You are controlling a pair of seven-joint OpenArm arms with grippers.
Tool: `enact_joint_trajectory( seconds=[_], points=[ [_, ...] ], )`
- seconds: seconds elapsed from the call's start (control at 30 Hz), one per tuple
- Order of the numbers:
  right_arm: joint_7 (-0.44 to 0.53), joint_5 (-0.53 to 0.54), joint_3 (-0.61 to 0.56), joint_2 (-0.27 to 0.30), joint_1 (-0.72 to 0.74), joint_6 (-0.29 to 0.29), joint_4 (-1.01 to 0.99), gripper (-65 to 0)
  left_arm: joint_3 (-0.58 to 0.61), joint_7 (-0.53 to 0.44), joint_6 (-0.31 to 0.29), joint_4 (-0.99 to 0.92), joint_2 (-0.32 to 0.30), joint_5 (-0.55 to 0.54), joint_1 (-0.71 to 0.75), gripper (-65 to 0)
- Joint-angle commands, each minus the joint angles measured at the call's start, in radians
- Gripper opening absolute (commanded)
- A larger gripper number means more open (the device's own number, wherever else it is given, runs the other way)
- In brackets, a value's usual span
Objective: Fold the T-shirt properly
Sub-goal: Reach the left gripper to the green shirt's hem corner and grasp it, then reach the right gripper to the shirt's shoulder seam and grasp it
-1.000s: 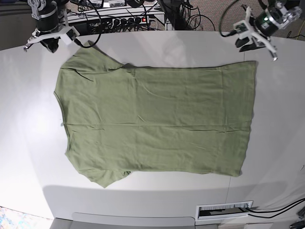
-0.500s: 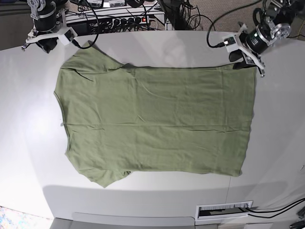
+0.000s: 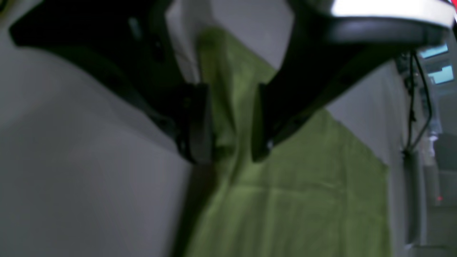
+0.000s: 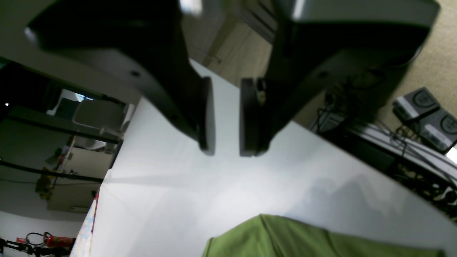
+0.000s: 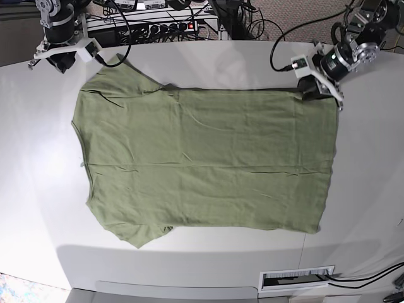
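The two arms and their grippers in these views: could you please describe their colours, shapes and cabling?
Both grippers, the left gripper and the right gripper, have white angular bracket bodies on black and silver cylindrical wrist joints. Close up, the left gripper's fingers are black wedges narrowing to flat, dark rectangular pads; the right gripper's fingers look the same. Black cables loop from each wrist. No markings are legible.

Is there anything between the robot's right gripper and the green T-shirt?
No, just bare white table. In the right wrist view the right gripper hangs open above it, and the T-shirt starts farther along.
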Motion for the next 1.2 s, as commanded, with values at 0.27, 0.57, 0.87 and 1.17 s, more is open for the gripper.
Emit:
enact_joint_trajectory(
  seconds=[0.27,0.57,0.87,1.17],
  points=[
    [-0.022,-0.103,0.008,0.01,-0.008,-0.017,0.018,-51.4,0.092,0.073,-0.035,-0.08,-0.012,0.073,-0.05,-61.0],
    [0.008,-0.034,0.008,0.094,-0.007,-0.015,0.018,-40.3,0.092,0.079,-0.037,-0.078,-0.012,0.068,-0.045,-65.0],
    [0.05,0.141,0.007,0.121,0.075,0.133,0.014,-40.1,0.092,0.079,-0.047,-0.07,-0.012,0.061,-0.045,-65.0],
    [0.125,0.219,0.005,0.121,0.15,0.205,-0.182,-40.2,0.092,0.071,-0.046,-0.069,-0.011,0.061,-0.045,-65.0]
  ],
)
